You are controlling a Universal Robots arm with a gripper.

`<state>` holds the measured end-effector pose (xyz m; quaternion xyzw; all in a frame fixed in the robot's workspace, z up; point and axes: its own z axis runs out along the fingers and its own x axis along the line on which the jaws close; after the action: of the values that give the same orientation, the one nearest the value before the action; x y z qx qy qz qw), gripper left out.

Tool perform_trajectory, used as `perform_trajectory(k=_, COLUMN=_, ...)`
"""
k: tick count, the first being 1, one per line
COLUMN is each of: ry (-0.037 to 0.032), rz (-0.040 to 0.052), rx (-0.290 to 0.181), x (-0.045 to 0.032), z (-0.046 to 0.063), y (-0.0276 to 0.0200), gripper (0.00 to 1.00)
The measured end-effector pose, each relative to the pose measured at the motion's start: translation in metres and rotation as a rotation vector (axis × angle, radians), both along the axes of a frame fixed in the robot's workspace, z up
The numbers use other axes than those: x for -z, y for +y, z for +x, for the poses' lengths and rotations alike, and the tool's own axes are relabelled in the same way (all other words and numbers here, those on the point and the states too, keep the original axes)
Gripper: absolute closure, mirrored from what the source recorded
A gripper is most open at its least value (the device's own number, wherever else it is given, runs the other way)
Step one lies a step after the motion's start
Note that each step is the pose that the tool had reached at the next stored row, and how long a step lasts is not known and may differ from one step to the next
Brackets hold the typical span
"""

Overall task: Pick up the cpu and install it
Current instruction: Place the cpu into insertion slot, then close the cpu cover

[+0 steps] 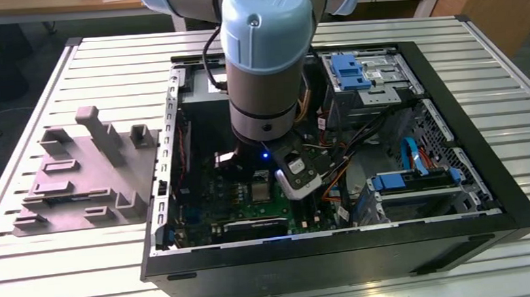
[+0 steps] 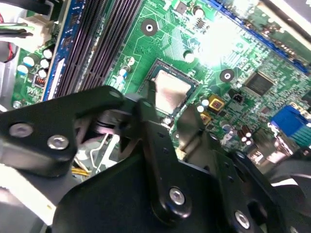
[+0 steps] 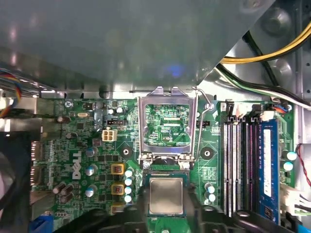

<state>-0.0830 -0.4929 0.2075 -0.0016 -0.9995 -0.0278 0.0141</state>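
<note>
"Silvery-grey metal with a paler rim: that is your cpu (image 3: 166,195); you have it lying flat within the dark rim of the socket (image 3: 167,173) on the green circuit board (image 3: 87,145), inside the open computer case (image 1: 344,260)."

"And the gripper (image 2: 170,106); what are my jaws doing?"

"Drawn in narrow, to the width of the chip; in both wrist views your 2 black fingers (image 2: 148,121) stand at 2 opposite edges of it; whether they grip it, and how firmly, I cannot tell."

"Which way does it lie from the jaws?"

"Straight ahead of them, just beyond the tips; it is square, so you have no long axis to mind; what counts is that its edges run parallel with the socket rim, and in the first wrist view they look so. Your grip line runs across the board; 1 finger is on the side toward the memory slots (image 3: 243,165), the other on the side toward the row of small capacitors (image 3: 129,182)."

"The metal frame?"

"The load plate (image 3: 167,124) is swung open and lies beyond a 3rd edge, apart from both fingers."

"How far along am I?"

"My judgement: the chip is in its seat; whether it is fully down, I cannot tell. You have only 1 arm (image 1: 261,74); in the exterior view it hangs straight over the spot."
</note>
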Motion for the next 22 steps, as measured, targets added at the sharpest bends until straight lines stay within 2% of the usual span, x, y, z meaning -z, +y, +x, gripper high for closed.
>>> perform_trajectory(k=1, ry=0.0006, rz=0.0000, rx=0.000, x=-0.0018, z=0.000, y=0.0000, gripper=0.56)
perform_trajectory(k=3, ry=0.0018, rz=-0.0001, rx=0.000, x=-0.0053, z=0.000, y=0.0000, gripper=0.68)
perform_trajectory(k=4, ry=0.0024, rz=-0.0001, rx=0.000, x=-0.0069, z=0.000, y=0.0000, gripper=0.68)
perform_trajectory(k=7, ry=0.0039, rz=0.0000, rx=0.000, x=-0.0104, z=0.000, y=0.0000, gripper=0.85)
perform_trajectory(k=9, ry=0.0048, rz=0.0001, rx=0.000, x=-0.0116, z=0.000, y=0.0000, gripper=0.89)
perform_trajectory(k=22, ry=0.0068, rz=0.0000, rx=0.000, x=-0.0120, z=0.000, y=0.0000, gripper=0.89)
